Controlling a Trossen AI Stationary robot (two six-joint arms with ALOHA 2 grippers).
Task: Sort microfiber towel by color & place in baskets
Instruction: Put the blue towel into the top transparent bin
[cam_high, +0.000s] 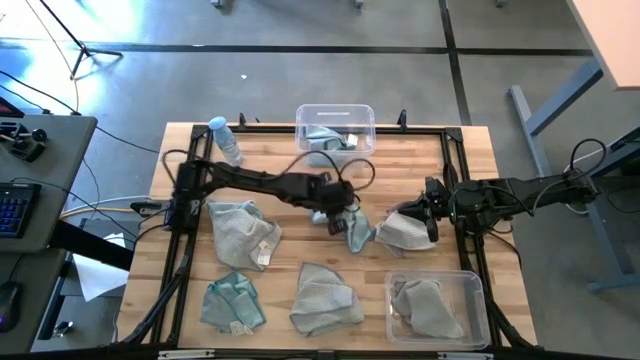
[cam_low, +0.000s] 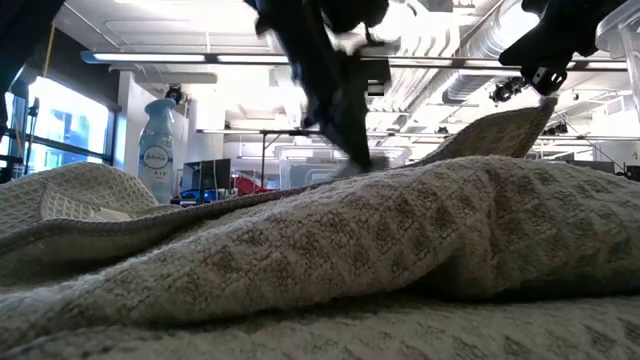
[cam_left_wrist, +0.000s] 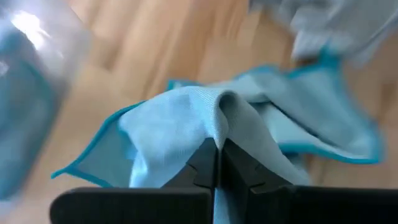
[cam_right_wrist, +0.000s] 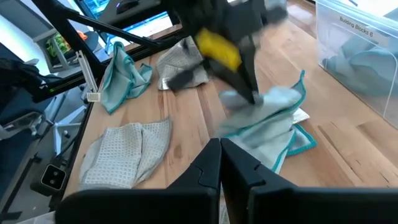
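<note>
My left gripper (cam_high: 338, 213) is at the table's middle, shut on a light blue towel (cam_high: 357, 232). My right gripper (cam_high: 428, 222) is just right of it, shut and empty above a pale grey towel (cam_high: 402, 232). The far bin (cam_high: 335, 128) holds blue towels, and the near right bin (cam_high: 437, 308) holds a grey one. Two more grey towels (cam_high: 242, 232) (cam_high: 322, 298) and a blue one (cam_high: 232, 303) lie flat on the wood. My left gripper (cam_left_wrist: 217, 155) pinches a raised fold (cam_left_wrist: 219, 115) of the blue towel between its two fingers, coming from above. The cloth hangs and spreads below the fingers, and its lower edge (cam_right_wrist: 292, 140) lies on the table. My right gripper (cam_low: 545, 85) holds nothing, its closed fingers well above the grey towel. The whole of that towel lies on the table.
A clear bottle with a blue cap (cam_high: 226, 140) stands at the far left of the table. A black frame (cam_high: 455, 190) runs along the table's edges. Bare wood (cam_high: 290, 250) shows between the loose towels.
</note>
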